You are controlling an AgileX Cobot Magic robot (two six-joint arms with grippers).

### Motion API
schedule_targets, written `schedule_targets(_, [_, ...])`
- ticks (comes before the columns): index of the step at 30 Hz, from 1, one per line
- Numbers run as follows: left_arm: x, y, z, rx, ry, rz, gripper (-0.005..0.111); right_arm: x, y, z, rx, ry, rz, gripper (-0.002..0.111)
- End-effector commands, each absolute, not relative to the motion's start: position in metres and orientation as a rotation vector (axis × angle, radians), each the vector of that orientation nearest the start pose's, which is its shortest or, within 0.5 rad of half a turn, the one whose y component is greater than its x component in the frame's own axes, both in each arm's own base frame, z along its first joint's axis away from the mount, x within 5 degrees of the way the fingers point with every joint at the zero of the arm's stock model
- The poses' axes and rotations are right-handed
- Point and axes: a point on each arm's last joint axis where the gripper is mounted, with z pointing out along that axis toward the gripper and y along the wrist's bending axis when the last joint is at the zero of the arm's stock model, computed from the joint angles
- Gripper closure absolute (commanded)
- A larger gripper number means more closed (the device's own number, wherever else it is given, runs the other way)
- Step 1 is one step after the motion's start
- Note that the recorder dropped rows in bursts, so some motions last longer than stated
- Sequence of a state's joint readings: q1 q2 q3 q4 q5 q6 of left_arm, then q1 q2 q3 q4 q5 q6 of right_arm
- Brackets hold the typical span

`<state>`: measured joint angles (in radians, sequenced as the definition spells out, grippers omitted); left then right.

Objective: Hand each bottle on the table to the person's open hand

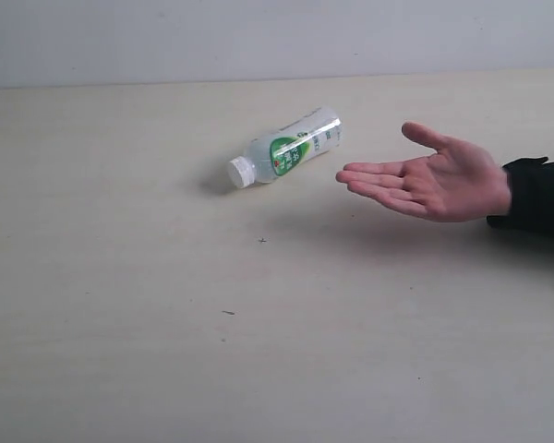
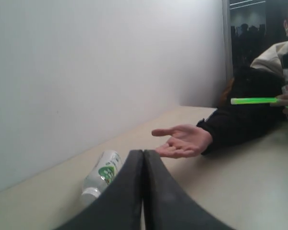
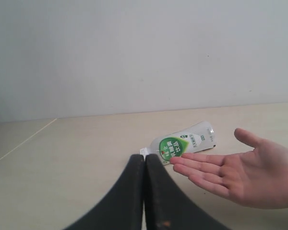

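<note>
The bottle (image 1: pixel 286 148) with the green-white label lies on its side on the table (image 1: pixel 166 351), near the person's open hand (image 1: pixel 429 180). The left gripper (image 2: pixel 143 153) and the right gripper (image 3: pixel 144 158) have jaws pressed together, empty.

bottle (image 1: pixel 294 146) label: green-and-white, the white characters on it too blurred to read
elsewhere: no legible writing

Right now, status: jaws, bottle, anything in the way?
Left jaws shut, right jaws shut, both empty. Green-white-labelled bottle lying on its side on table, untouched. Open hand beside it, nothing between.
</note>
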<state>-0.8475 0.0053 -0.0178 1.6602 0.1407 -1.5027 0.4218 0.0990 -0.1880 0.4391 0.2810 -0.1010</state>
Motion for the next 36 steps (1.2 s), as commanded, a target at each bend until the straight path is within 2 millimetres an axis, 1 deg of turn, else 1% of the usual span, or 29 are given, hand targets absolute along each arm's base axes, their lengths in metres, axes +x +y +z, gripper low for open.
schedule_targets(1, [0.045, -0.034, 0.214, 0.617, 1.359, -0.477, 0.107, 0.047, 0.032, 0.248, -0.170, 1.666, 0.654, 0.108])
schedule_targets(14, [0.045, -0.034, 0.214, 0.622, 1.359, -0.485, 0.107, 0.047, 0.032, 0.248, -0.170, 1.666, 0.654, 0.108])
schedule_targets(21, [0.036, -0.043, 0.215, 0.757, 1.300, -0.541, 0.107, 0.047, 0.032, 0.248, -0.170, 1.666, 0.654, 0.108])
schedule_targets(27, [0.033, -0.045, 0.216, 0.788, 1.283, -0.558, 0.107, 0.047, 0.032, 0.248, -0.170, 1.666, 0.654, 0.108])
schedule_targets(32, [0.040, -0.038, 0.219, 0.700, 1.307, -0.492, 0.107, 0.047, 0.032, 0.248, -0.170, 1.666, 0.654, 0.108])
schedule_targets(34, [0.041, -0.037, 0.219, 0.659, 1.328, -0.512, 0.107, 0.047, 0.032, 0.248, -0.170, 1.666, 0.654, 0.108])
schedule_targets(36, [0.041, -0.037, 0.218, 0.608, 1.362, -0.577, 0.107, 0.047, 0.032, 0.248, -0.170, 1.666, 0.654, 0.108])
